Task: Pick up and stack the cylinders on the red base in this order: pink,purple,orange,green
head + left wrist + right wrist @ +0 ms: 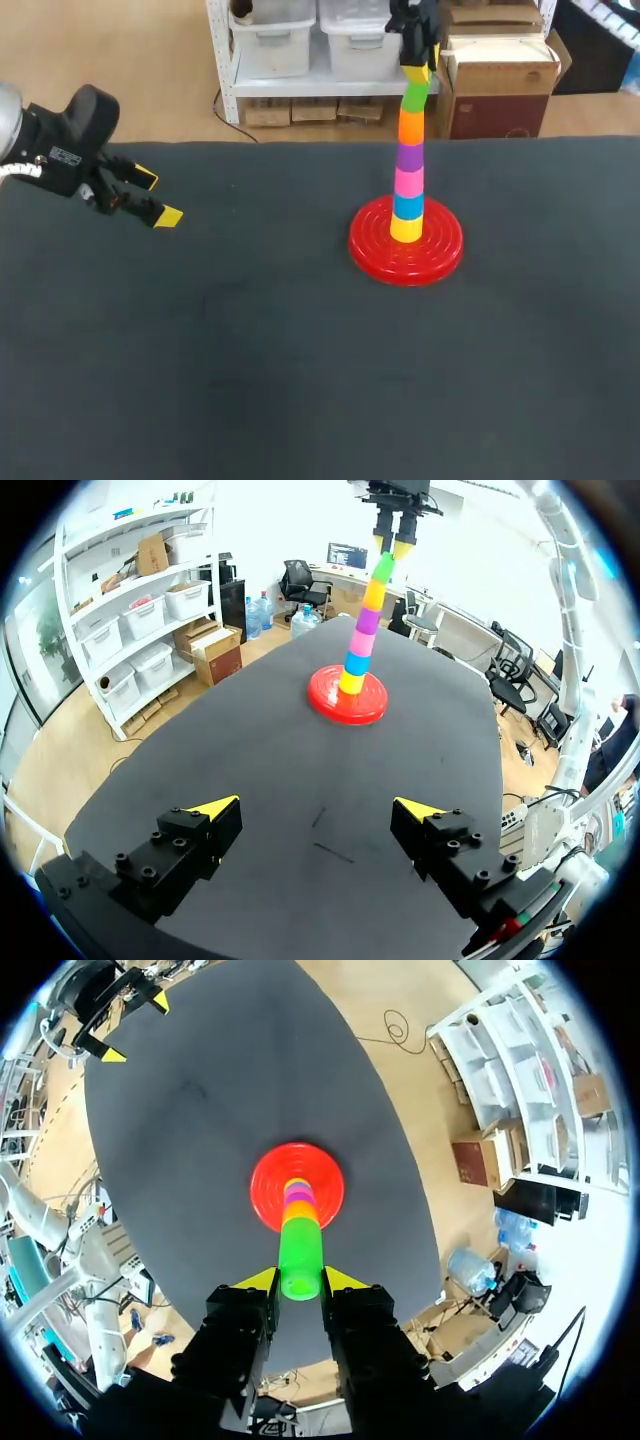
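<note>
Dark grey table (250,380), one red base (368,245) towards its far side, one column rising from it. Six cylinders stand in the stack, one of each colour: yellow (406,229) lowest, then blue (407,206), pink (408,182), purple (410,157), orange (411,127), and the green cylinder (415,98) tilted on top. My right gripper (418,72) pinches that green cylinder. My left gripper (157,197) hangs well apart over the table's far left corner, fingers spread.
</note>
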Available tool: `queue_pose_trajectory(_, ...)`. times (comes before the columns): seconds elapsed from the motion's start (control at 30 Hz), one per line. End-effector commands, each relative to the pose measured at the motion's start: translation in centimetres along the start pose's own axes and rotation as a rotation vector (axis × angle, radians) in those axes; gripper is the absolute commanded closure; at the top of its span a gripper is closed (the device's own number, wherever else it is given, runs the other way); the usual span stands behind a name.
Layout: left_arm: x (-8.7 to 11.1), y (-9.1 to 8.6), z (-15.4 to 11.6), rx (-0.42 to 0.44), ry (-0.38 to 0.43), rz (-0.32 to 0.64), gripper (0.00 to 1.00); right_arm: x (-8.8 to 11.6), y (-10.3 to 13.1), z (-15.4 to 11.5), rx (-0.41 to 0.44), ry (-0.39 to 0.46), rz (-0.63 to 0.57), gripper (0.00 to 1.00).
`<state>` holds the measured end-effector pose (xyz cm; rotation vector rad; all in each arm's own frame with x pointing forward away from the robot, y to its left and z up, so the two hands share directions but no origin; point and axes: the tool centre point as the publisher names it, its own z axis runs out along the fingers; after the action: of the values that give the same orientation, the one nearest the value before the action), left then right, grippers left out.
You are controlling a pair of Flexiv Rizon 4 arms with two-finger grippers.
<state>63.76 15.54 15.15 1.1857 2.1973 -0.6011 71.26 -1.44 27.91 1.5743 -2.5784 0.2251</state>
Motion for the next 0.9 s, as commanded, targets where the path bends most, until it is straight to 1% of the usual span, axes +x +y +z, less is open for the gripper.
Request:
queue_pose_trajectory(0.03, -0.1, 0.2, 0.1, 0.002, 0.006, 0.000, 0.00, -0.2, 0.3, -0.9, 0.005, 0.023, -0.003, 1.00)
queue_pose_trajectory(0.2, -0.1, 0.2, 0.1, 0.002, 0.006, 0.000, 0.00, 0.0, 0.7, -1.0, 0.010, 0.043, -0.008, 1.00)
queue_pose_trajectory(0.4, -0.1, 0.2, 0.1, 0.002, 0.006, 0.000, 0.00, 0.2, 0.8, 0.3, -0.007, 0.055, -0.007, 1.00)
queue_pose_trajectory(0.53, -0.1, 0.2, 0.1, 0.002, 0.006, 0.000, 0.00, 0.8, 0.0, 0.7, -0.008, 0.048, 0.025, 1.00)
queue_pose_trajectory(0.67, -0.1, 0.2, 0.1, 0.002, 0.006, 0.000, 0.00, 0.9, -0.6, 0.3, -0.002, 0.040, 0.034, 1.00)
queue_pose_trajectory(0.9, -0.1, 0.2, 0.1, 0.002, 0.006, 0.000, 0.00, 0.1, -1.6, -0.2, 0.009, 0.030, 0.029, 1.00)
